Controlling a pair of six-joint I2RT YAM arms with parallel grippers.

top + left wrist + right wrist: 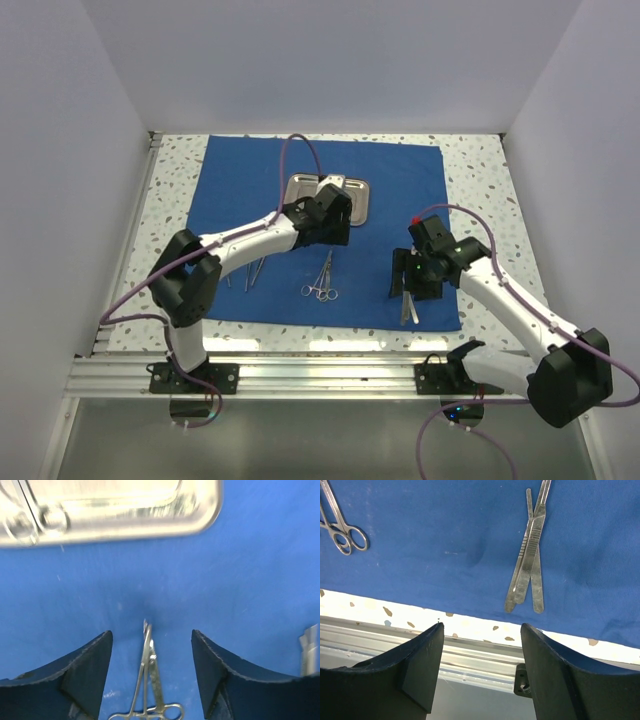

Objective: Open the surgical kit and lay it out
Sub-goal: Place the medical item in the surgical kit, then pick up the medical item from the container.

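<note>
Overhead and wrist views of the opened surgical kit. The royal-blue cloth [400, 190] is spread flat as one sheet over the middle of the speckled counter [480, 170], with its near border close to the counter's near edge. The steel tray [355, 200] is set on the cloth toward the far edge, about midway between the left and right edges, and is partly hidden from above by the left gripper [335, 212]. Ring-handled forceps [322, 285] are laid nearer the near edge, tips toward the tray; two instruments lie there together. Several slim instruments are seen to their left, partly under the left arm. Tweezers [408, 308] are placed toward the near right corner, just inside the cloth's border. In the left wrist view the left gripper [151, 634] is spread wide and holds nothing; the forceps [147, 680] are framed between its fingers and the tray [115, 510] lies beyond them on the cloth [250, 580]. In the right wrist view the right gripper [482, 627] is likewise spread wide and empty, above the counter [395, 612] margin and an aluminium rail [480, 655]; the tweezers [527, 555], crossed by another flat silver piece, rest on the cloth [445, 555], well apart from the forceps [342, 530].
</note>
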